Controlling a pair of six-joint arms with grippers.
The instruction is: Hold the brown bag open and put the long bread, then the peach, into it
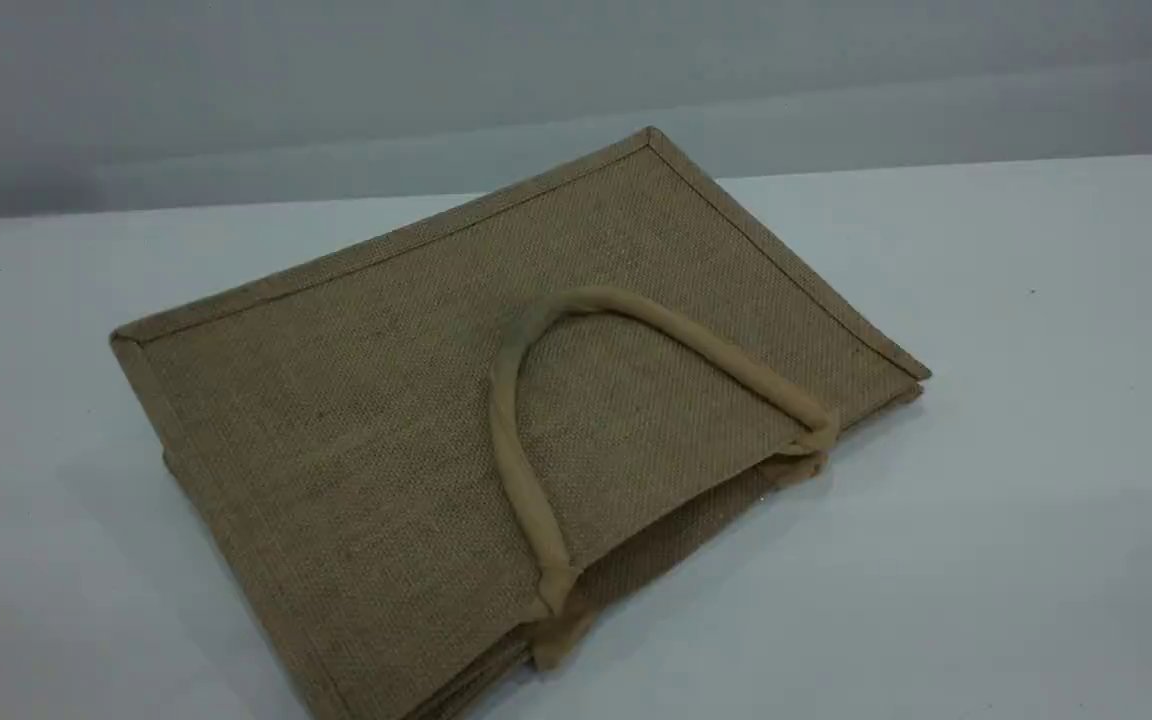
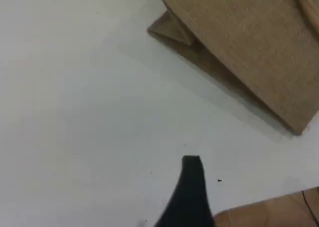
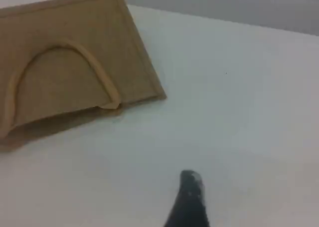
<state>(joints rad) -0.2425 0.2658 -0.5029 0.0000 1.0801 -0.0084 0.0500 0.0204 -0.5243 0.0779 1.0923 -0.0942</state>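
The brown bag lies flat on the white table, its mouth toward the lower right and shut. One beige handle arches over its top face. Neither arm shows in the scene view. In the left wrist view a corner of the bag fills the top right, and one dark fingertip of my left gripper hangs over bare table, well apart from it. The right wrist view has the bag and its handle at the upper left, with my right gripper's fingertip over bare table, holding nothing. The long bread and the peach are out of view.
The white table spreads around the bag on all sides, with a grey wall behind it. A brown wooden surface shows past the table edge at the bottom right of the left wrist view.
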